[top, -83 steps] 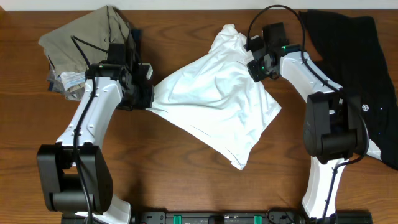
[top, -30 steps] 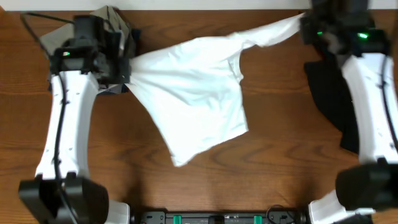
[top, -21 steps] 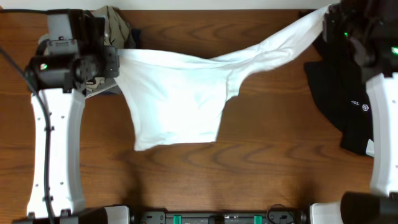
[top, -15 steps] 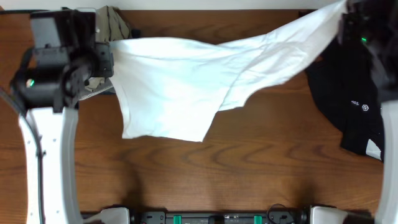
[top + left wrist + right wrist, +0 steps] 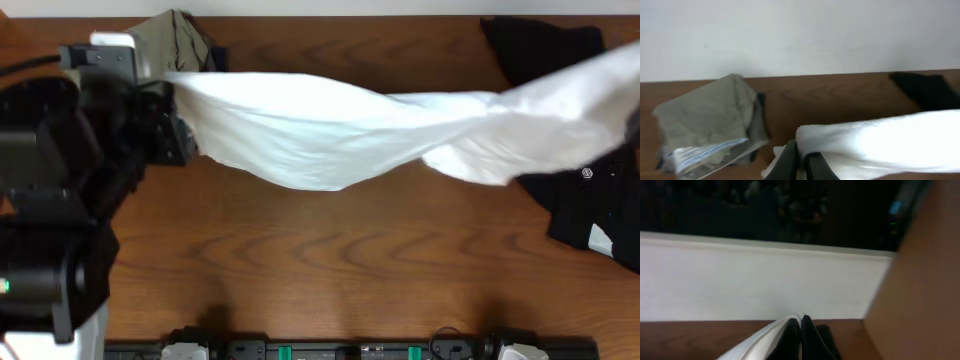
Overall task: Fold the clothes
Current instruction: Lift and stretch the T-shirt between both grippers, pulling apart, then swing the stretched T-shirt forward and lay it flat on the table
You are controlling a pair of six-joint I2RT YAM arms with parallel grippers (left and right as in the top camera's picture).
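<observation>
Overhead, a white T-shirt hangs stretched above the table. Its long axis runs 9 o'clock to 3 o'clock and it sags mid-span. The left gripper is pinched on the 9 o'clock end, the right gripper on the 3 o'clock end (cut off overhead). The right gripper is nearer. A black garment at 3 o'clock is partly covered; a khaki garment lies at 11. Blur hides sleeves and print.
</observation>
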